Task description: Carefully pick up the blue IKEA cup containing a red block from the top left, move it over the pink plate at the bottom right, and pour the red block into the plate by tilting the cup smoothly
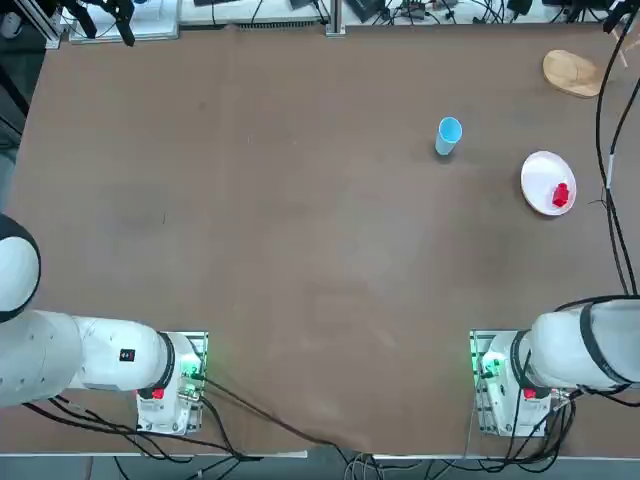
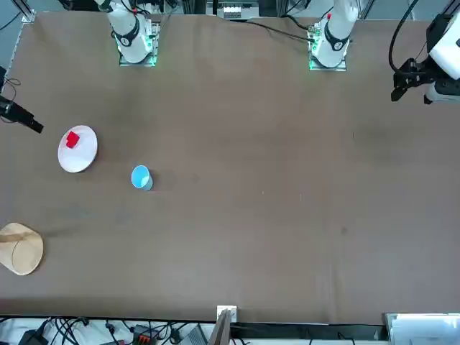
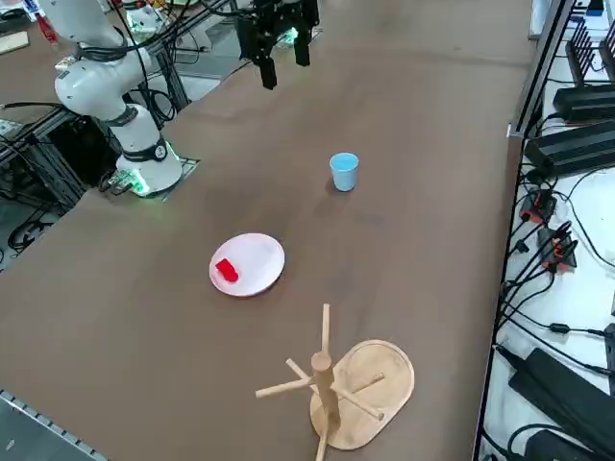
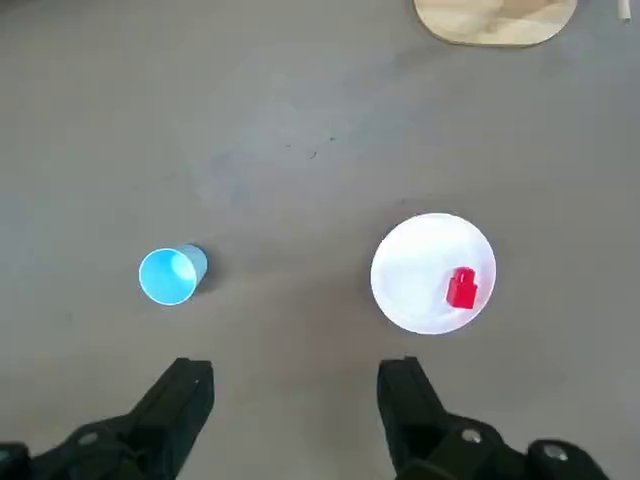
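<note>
pale pink plate point(image 1: 540, 177) holds red block point(image 1: 561, 195); blue cup point(image 1: 447, 137) upright, well apart. we see right gripper point(image 4: 297, 372) above table point(image 1: 300, 220), claw released.

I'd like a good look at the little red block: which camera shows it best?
The right wrist view shows the red block best: it appears largest there, its narrower raised end visible against the pink plate. The top, front and right side views also show it on the plate, but smaller.

Red block point(image 1: 561, 195) on pink plate point(image 1: 548, 184)
</note>
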### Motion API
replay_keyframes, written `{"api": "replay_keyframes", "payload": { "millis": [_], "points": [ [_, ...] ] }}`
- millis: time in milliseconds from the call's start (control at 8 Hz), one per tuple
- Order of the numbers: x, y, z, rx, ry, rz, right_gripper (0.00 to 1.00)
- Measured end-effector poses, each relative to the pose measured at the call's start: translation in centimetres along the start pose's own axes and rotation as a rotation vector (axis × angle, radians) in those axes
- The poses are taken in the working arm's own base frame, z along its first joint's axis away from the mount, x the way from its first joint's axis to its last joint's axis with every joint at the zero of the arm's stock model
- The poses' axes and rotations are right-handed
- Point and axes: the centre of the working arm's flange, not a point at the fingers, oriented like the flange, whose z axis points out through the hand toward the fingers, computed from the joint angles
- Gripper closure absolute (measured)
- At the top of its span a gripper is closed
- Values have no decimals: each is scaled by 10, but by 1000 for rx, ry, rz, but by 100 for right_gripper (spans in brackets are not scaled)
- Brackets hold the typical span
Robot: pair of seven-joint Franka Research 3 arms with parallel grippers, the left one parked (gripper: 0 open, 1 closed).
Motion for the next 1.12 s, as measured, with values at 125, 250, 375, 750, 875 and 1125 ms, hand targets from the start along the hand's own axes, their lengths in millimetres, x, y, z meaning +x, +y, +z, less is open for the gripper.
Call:
{"api": "replay_keyframes", "payload": {
  "millis": [125, 250, 375, 750, 875, 1125],
  "points": [
    [0, -3, 1, -1, -1, -9, 0],
    [-2, -10, 1, -4, -1, -27, 0],
    [-3, -16, 1, -6, -1, -42, 0],
    [-5, -22, 0, -8, 1, -55, 0],
    [-5, -22, 0, -8, 2, -58, 0],
    [-8, -24, -5, -6, 9, -62, 0]
  ]
}}
